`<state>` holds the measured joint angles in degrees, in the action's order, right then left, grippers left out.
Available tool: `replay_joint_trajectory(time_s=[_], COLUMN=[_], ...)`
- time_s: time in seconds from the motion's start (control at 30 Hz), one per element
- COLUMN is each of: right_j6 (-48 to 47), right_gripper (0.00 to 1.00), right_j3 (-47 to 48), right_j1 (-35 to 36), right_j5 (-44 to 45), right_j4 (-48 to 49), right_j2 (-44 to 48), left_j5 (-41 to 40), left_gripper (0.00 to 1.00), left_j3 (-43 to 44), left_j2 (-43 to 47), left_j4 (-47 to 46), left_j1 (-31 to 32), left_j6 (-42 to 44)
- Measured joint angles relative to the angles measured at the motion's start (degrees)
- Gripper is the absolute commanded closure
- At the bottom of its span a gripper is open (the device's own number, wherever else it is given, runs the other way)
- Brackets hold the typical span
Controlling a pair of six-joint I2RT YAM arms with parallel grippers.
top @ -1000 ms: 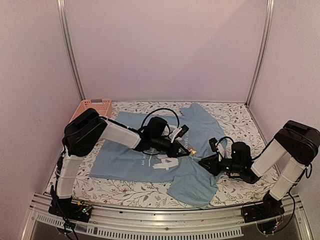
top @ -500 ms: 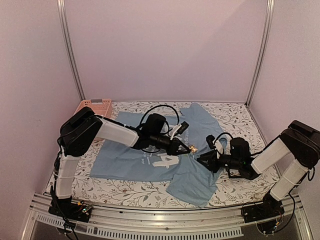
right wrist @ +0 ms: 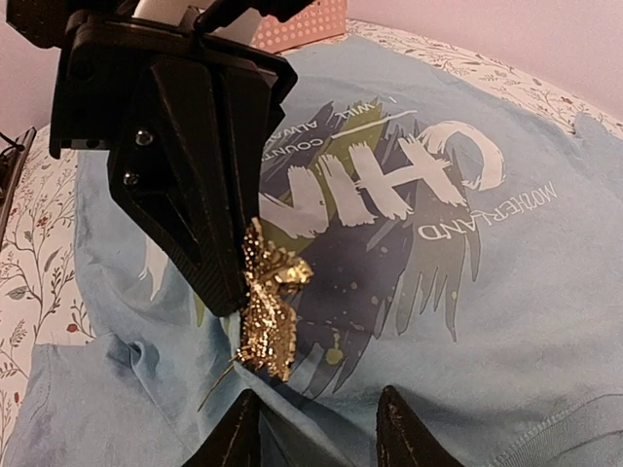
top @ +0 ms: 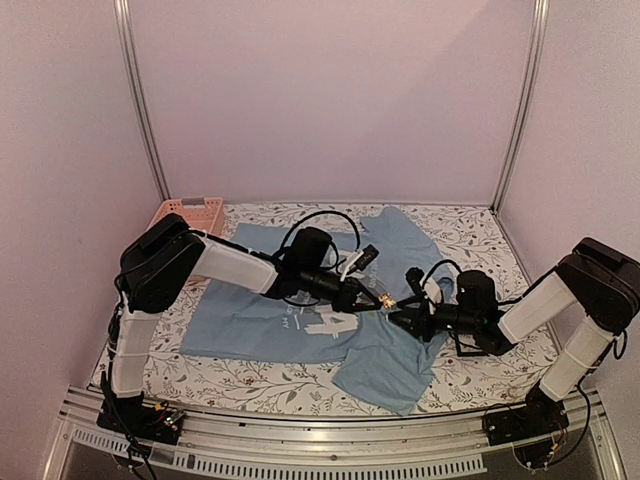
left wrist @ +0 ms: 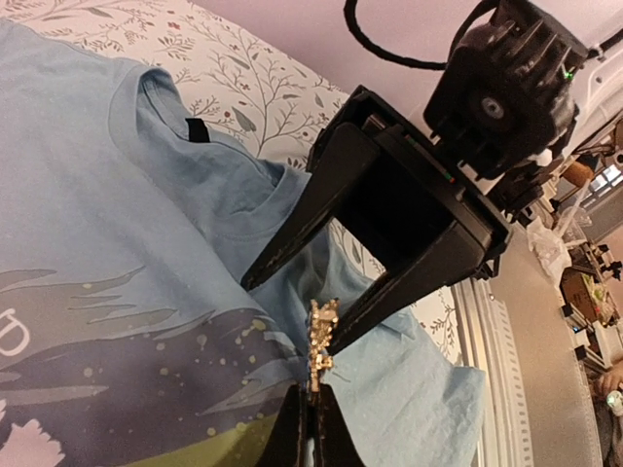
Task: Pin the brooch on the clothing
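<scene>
The clothing (top: pixel 250 315), a light blue T-shirt with white "CHINA" print, lies flat on the table, its right part rumpled. My left gripper (top: pixel 372 297) is shut on the pale-gold glittery brooch (top: pixel 384 299) and holds it just above the shirt. In the left wrist view the brooch (left wrist: pixel 321 341) stands up from my shut fingertips (left wrist: pixel 313 394). My right gripper (top: pixel 400 313) is open and faces the brooch closely. In the right wrist view the brooch (right wrist: pixel 268 302) hangs just beyond my open right gripper (right wrist: pixel 316 433), its thin pin pointing down-left. A raised fold of shirt (right wrist: pixel 321 409) runs between the fingers.
A pink plastic basket (top: pixel 190 213) stands at the back left corner, partly behind the left arm. The floral tablecloth (top: pixel 470 235) shows around the shirt. Metal frame posts (top: pixel 140 110) rise at both back corners. The right arm's open fingers (left wrist: pixel 409 292) fill the left wrist view.
My right gripper has moved left, closing in on the brooch. The left gripper shifted slightly, still holding the brooch.
</scene>
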<state>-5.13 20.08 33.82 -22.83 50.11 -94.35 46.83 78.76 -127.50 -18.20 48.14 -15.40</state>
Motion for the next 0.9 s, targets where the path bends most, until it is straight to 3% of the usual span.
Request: replay_joint_trajectory(time_s=[0.5, 0.63, 0.77, 0.9], right_j6=[-2.40, -2.64, -3.41, -3.78], right_gripper=[0.58, 0.61, 0.71, 0.71], right_j3=[0.79, 1.66, 1.92, 2.69], right_j1=[0.26, 0.24, 0.24, -0.17], right_j5=[-4.48, -5.60, -8.22, -12.31], right_j4=[8.72, 9.94, 9.90, 9.46], right_j2=[-7.41, -7.69, -8.11, -8.11], left_j5=[2.08, 2.62, 2.80, 1.68], left_gripper=[1.00, 1.00, 1.00, 1.00], left_j3=[0.00, 0.00, 0.04, 0.22], left_j2=[0.00, 0.00, 0.00, 0.00], left_j4=[0.04, 0.04, 1.11, 3.32], left_j1=[0.07, 0.09, 0.20, 0.52], left_j6=[0.39, 0.79, 2.16, 4.92])
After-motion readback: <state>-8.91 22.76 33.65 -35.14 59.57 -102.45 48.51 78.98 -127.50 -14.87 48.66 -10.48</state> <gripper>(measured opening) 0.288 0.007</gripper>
